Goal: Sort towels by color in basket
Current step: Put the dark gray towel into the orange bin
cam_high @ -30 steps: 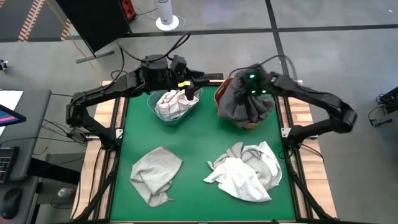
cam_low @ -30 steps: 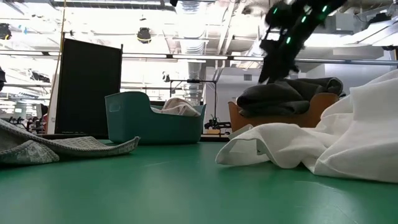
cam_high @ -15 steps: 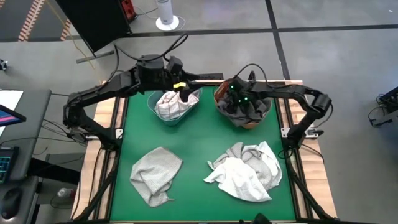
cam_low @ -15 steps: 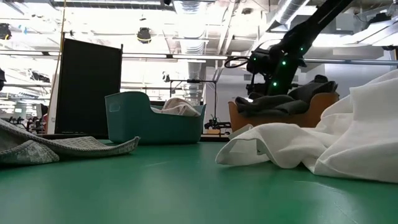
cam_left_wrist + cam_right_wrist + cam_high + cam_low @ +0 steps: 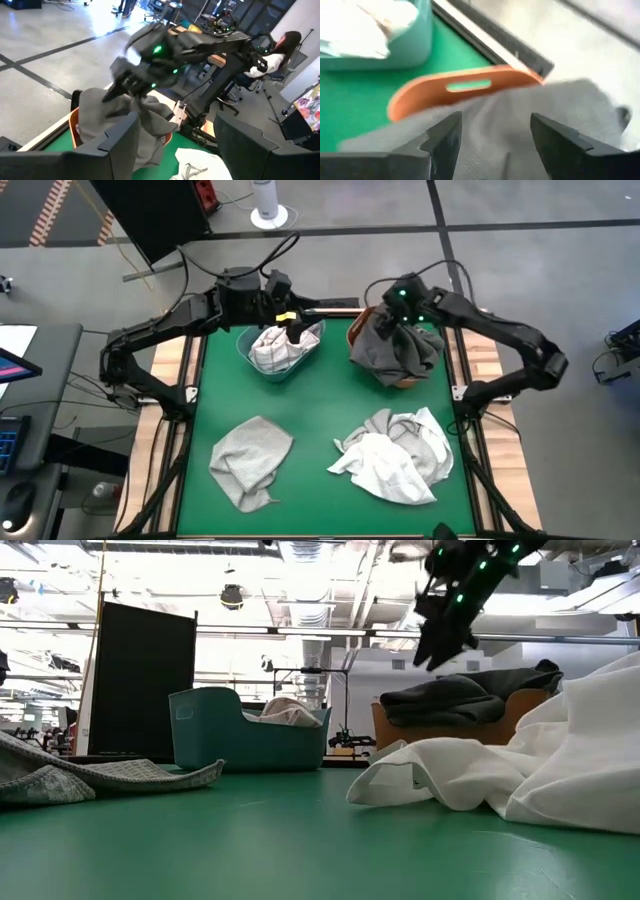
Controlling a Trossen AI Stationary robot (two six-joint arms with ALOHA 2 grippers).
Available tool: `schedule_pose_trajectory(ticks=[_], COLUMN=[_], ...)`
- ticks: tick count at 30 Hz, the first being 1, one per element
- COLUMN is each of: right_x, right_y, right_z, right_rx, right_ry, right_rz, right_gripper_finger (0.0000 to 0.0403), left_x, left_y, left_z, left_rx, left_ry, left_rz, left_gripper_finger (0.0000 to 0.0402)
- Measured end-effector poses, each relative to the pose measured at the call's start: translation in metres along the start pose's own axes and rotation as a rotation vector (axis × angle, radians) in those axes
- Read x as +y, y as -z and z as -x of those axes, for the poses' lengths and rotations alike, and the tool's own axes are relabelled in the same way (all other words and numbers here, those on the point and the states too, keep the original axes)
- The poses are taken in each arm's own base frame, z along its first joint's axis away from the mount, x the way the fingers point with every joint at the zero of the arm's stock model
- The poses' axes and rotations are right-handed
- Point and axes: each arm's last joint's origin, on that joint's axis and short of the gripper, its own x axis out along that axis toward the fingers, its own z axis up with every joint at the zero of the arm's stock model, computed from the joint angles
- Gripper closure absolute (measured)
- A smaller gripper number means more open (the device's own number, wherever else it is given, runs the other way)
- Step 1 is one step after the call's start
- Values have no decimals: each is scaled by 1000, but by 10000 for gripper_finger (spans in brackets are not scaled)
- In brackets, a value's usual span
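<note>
A dark grey towel (image 5: 395,350) lies heaped in the orange basket (image 5: 352,332), spilling over its rim. My right gripper (image 5: 385,328) hangs open just above that towel (image 5: 520,125), clear of it in the low view (image 5: 432,645). A white checked towel (image 5: 273,350) sits in the teal basket (image 5: 244,345). My left gripper (image 5: 300,332) stands open over that basket's far right rim, nothing between its fingers (image 5: 175,150). A light grey towel (image 5: 250,460) and a heap of white towels (image 5: 390,465) lie on the green mat.
The two baskets stand side by side at the mat's far edge. The mat's middle (image 5: 320,405) between baskets and loose towels is bare. A person sits beyond the table's right side (image 5: 280,47). A dark panel (image 5: 140,680) stands behind the table at the left.
My right gripper dipped down onto the dark grey towel in the orange basket and has come back up above it, open throughout. The towel stays in the basket, its heap spread out over the near rim again.
</note>
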Motion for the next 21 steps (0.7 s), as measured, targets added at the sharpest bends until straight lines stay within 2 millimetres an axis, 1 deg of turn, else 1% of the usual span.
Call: schedule_pose_trajectory(ticks=[2,4,7,10,14,17,19,21], right_x=[7,19,47,78,112,124,127,128], right_y=[0,2,12,24,33,37,37,43], right_z=[13,22,30,35,44,44,38,28], right_rx=[-30,-33,8,37,-17,-29,-21,3], right_ry=[-34,-81,-158,-227,-233,-226,-220,-205], right_rz=[43,99,214,370,534,583,585,592], right_gripper_finger=[139,139,139,139,139,139,139,139], left_x=[0,0,0,0,0,0,0,0], left_y=[0,0,0,0,0,0,0,0], left_z=[0,0,0,0,0,0,0,0], left_rx=[1,0,2,3,2,2,2,4], left_ry=[-1,0,-1,-1,-1,-1,-1,0], left_rz=[0,-1,-1,-5,-18,-20,-21,-21], left_gripper_finger=[162,162,162,162,162,162,162,162])
